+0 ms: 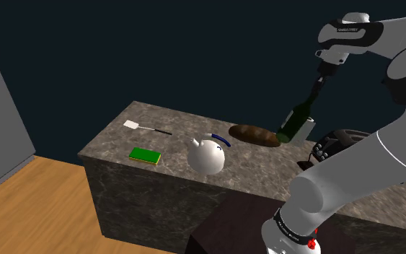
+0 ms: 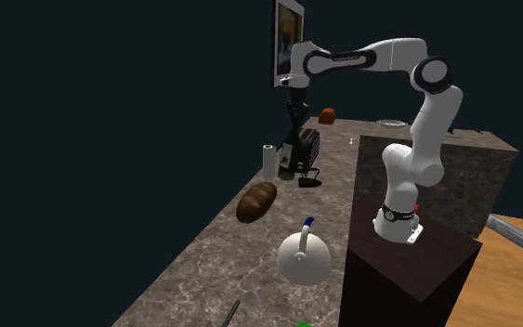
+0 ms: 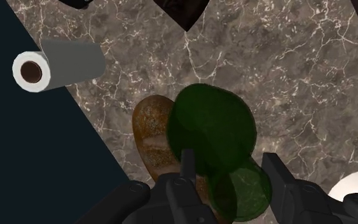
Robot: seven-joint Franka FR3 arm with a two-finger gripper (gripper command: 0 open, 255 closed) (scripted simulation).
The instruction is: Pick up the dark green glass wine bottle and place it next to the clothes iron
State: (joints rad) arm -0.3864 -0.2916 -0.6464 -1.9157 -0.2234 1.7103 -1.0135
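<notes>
While the black fingers [image 3: 282, 181] of the gripper [image 1: 319, 78] clasp the neck of the dark green bottle [image 1: 295, 121], it hangs tilted over the marble counter [image 1: 172, 133], its base near one end of a bread loaf [image 1: 255, 135]. A paper roll [image 2: 269, 161] and the black iron [image 2: 307, 149] stand just beside it. A white kettle [image 1: 208, 155] sits farther along.

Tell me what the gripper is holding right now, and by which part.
The gripper holds the dark green wine bottle by the top of its neck; the body hangs tilted below it, above the counter.
</notes>
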